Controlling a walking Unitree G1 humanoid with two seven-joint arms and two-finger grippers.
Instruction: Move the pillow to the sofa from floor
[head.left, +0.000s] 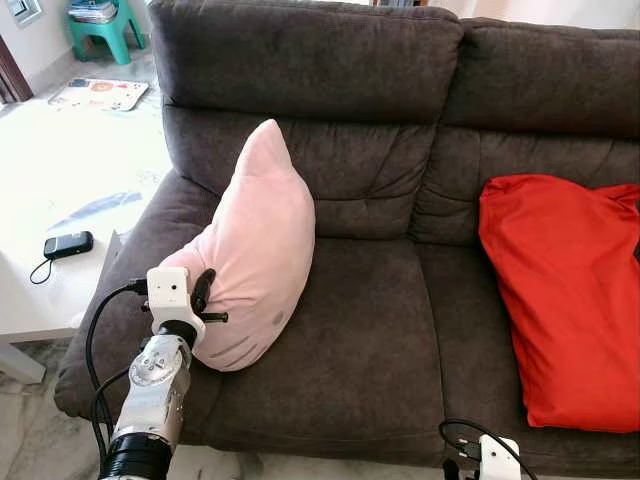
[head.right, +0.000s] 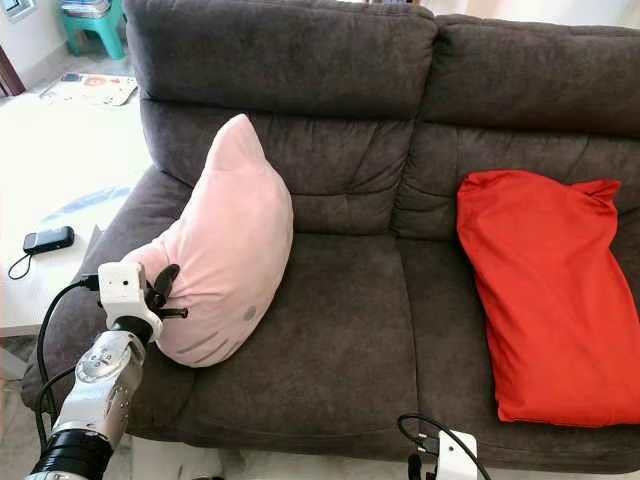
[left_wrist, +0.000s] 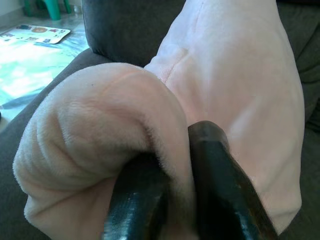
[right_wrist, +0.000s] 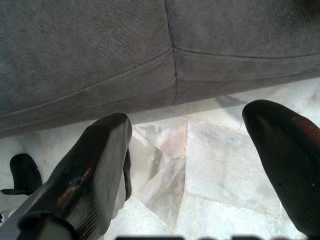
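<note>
- Pillow (head.left: 262, 250), pale pink, stands tilted on the left seat of the dark grey sofa (head.left: 400, 330), upper tip leaning on the backrest, lower end near the left armrest
- left gripper (head.left: 207, 297) at the pillow's lower left corner, both black fingers (left_wrist: 220, 190) pinched narrow on a bunched fold of pink fabric; left wrist view shows the fold squeezed between them
- left arm comes up from the bottom left, black cable looping beside it
- right gripper (right_wrist: 200, 165) low at the sofa's front edge, fingers spread wide with nothing between them; marble floor (right_wrist: 220, 175) and the underside of the sofa front visible past them
- right wrist's white camera block (head.left: 497, 458) pokes in at the bottom edge, in front of the right seat
- red cushion (head.left: 560, 290) lies on the right seat, leaning on the backrest, well apart from the pillow
- white low table (head.left: 40, 290) just left of the sofa armrest, black phone (head.left: 67, 244) with a wrist strap on it
- green stool (head.left: 103, 30) and a flat printed mat (head.left: 100, 94) further back on the left
</note>
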